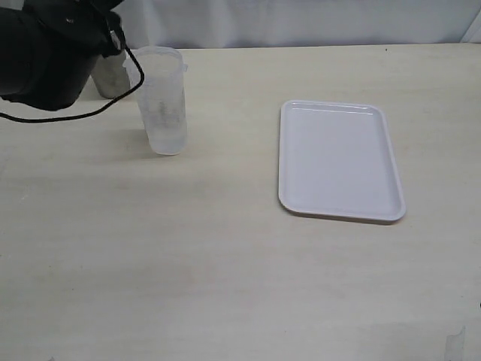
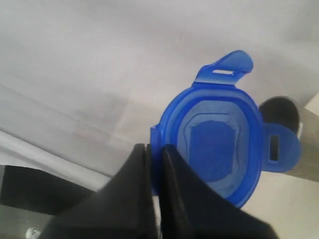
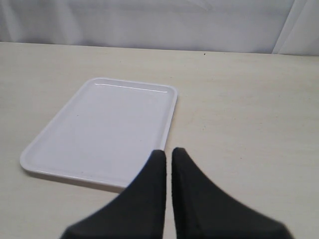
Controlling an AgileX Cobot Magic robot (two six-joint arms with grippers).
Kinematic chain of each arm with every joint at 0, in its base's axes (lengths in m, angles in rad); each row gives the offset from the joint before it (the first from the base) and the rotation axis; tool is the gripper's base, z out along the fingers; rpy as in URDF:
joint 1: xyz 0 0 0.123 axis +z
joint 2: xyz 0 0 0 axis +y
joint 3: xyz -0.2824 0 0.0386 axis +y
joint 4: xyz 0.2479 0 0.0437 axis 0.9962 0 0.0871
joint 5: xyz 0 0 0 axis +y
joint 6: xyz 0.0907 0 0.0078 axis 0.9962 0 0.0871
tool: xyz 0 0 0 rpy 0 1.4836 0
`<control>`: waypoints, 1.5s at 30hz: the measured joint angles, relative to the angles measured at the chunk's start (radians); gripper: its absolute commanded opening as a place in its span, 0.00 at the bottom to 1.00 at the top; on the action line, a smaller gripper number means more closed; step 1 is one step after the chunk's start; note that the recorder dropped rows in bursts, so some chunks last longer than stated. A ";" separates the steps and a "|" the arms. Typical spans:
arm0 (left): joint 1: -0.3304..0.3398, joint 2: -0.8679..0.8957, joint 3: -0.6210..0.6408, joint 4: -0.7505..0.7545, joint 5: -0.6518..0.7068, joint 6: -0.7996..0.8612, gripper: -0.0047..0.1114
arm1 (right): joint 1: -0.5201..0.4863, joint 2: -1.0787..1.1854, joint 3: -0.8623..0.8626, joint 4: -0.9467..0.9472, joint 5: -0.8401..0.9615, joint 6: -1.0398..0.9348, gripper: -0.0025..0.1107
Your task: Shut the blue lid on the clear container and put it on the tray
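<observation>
Tray [image 1: 338,162] lies nearest you, centre right of the frame on the counter [image 1: 225,263], bare and ready as the drop-off. Your right tool [image 3: 168,154] faces it, tips pressed together on nothing. Farther back, upper left, the clear container [image 1: 164,101] stands upright and uncapped. At that far corner your left tool [image 2: 154,148] pinches the blue lid [image 2: 214,139] by its rim, which I judge leaves the flaps free for seating.

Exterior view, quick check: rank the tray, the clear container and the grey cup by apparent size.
1. tray
2. clear container
3. grey cup, unsure: the left arm hides most of it.
</observation>
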 measured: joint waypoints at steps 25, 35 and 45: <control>0.000 -0.002 0.088 0.097 0.141 -0.085 0.04 | 0.000 0.000 0.000 0.000 0.000 0.000 0.06; 0.000 -0.002 0.088 0.106 0.212 -0.093 0.04 | 0.000 0.000 0.000 0.000 0.000 0.000 0.06; 0.000 -0.002 0.088 0.110 0.211 -0.093 0.04 | 0.000 0.000 0.000 0.000 0.000 0.000 0.06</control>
